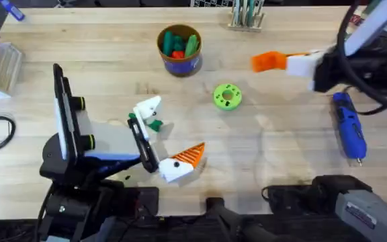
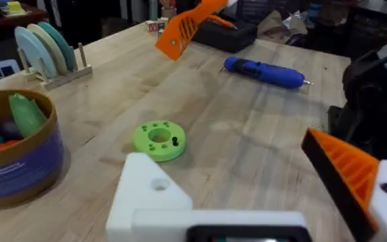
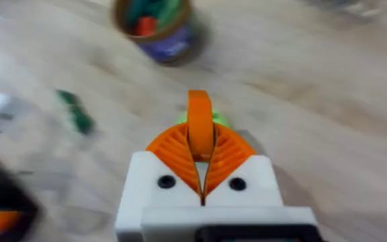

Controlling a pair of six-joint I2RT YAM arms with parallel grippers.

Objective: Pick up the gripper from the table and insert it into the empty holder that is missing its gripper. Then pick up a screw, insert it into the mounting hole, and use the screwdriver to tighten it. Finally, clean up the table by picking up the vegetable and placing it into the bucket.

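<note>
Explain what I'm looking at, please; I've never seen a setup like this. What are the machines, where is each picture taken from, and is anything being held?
Two robot arms work at a wooden table. One picture looks down from above; the other two come from a camera on each arm's wrist. The left pincer is open: one finger is a plain white holder with no pad, the other has an orange pad. The right pincer is shut on a loose orange fingertip. On the table are a blue screwdriver, a green disc and a bucket of toy vegetables.
</note>
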